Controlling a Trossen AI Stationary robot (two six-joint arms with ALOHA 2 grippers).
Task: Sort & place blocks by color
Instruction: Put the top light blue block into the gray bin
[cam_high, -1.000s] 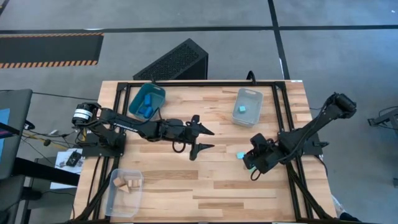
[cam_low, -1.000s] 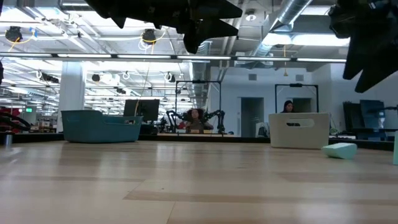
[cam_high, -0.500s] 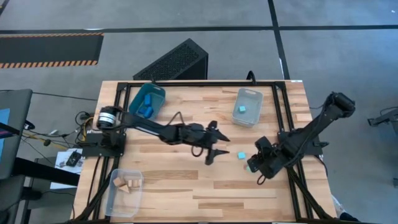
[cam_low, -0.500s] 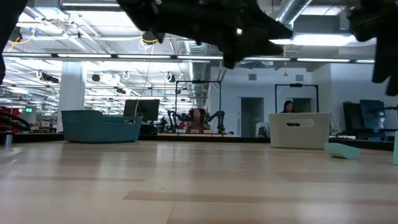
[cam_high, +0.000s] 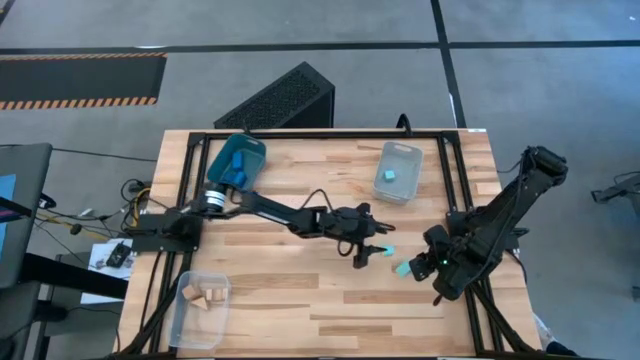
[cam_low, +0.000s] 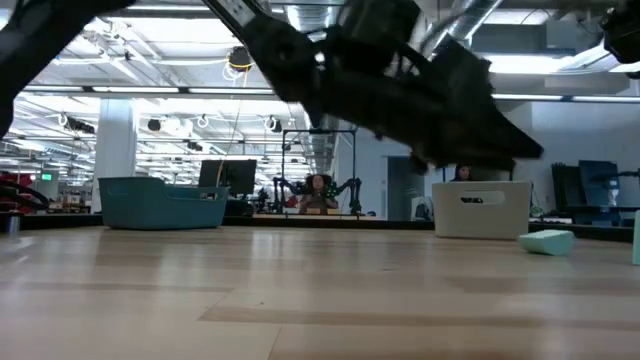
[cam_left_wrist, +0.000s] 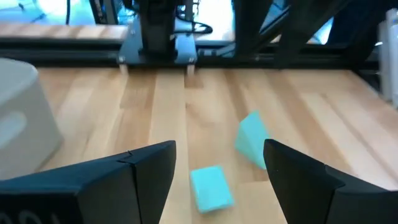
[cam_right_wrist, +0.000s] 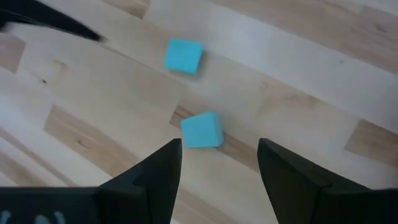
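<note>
Now two loose cyan blocks lie on the bare wood table (cam_high: 300, 290): one (cam_high: 386, 249) just ahead of the left gripper (cam_high: 372, 244), the other (cam_high: 402, 270) just before the right gripper (cam_high: 422, 268). Both grippers are open and hold nothing; the left fingers stand spread with the nearer block between and beyond them in the wrist view, and the right fingers frame the other block (cam_right_wrist: 201, 130) from above. Nothing lies between either gripper and its block. A teal bin (cam_high: 236, 161) at the far left holds blue blocks (cam_high: 235, 170). A clear bin (cam_high: 398, 171) at the far right holds one cyan block (cam_high: 387, 176). Another clear bin (cam_high: 201, 308) at the near left corner holds tan wooden blocks (cam_high: 203, 296). Black frame rails (cam_high: 440, 150) edge the plank tabletop.
</note>
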